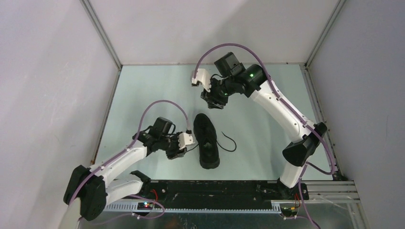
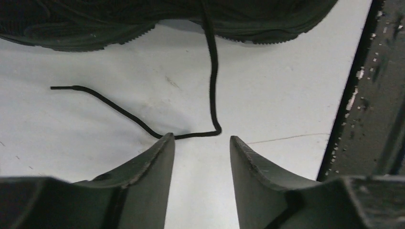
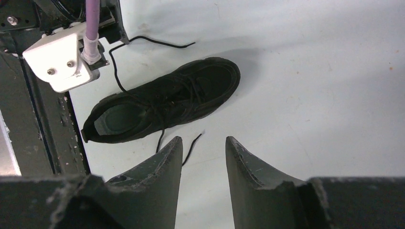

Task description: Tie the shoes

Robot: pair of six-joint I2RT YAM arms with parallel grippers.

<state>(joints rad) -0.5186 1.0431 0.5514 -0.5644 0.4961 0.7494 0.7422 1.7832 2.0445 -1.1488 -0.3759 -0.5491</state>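
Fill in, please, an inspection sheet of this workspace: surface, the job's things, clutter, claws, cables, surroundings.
Surface: pale green table, with faint scuffs.
Job's things: one black shoe, standing on its sole, untied; one lace trails out toward the left arm, the other lace toward the right arm.
Clutter: nothing seen.
Claws: left claw open, low, its tips just short of the lace, holding nothing; right claw open, above the table beyond the toe, empty.
Cables: purple cables looped over each arm, clear of the shoe.
Surroundings: white walls; black rail at the near edge.
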